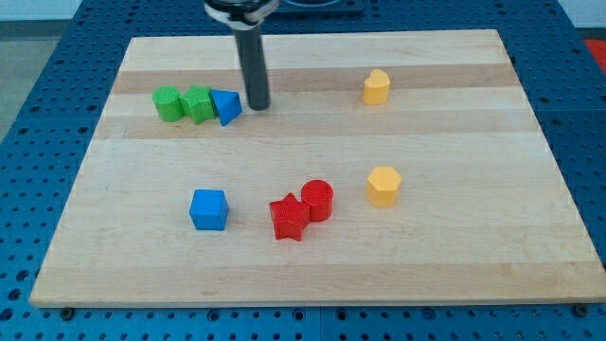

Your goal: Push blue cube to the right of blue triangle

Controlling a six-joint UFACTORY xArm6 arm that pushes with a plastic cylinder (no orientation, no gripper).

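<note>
The blue cube [208, 209] lies on the wooden board at the lower left of centre. The blue triangle [226, 106] lies near the view's top left, touching a green block on its left. My tip [258, 105] rests on the board just to the right of the blue triangle, close to it. The tip is far above the blue cube in the view.
Two green blocks [169, 103] [198, 102] sit in a row left of the blue triangle. A red star-like block [288, 218] and a red cylinder [317, 200] lie together at bottom centre. Two yellow blocks lie at the right [377, 86] [383, 186].
</note>
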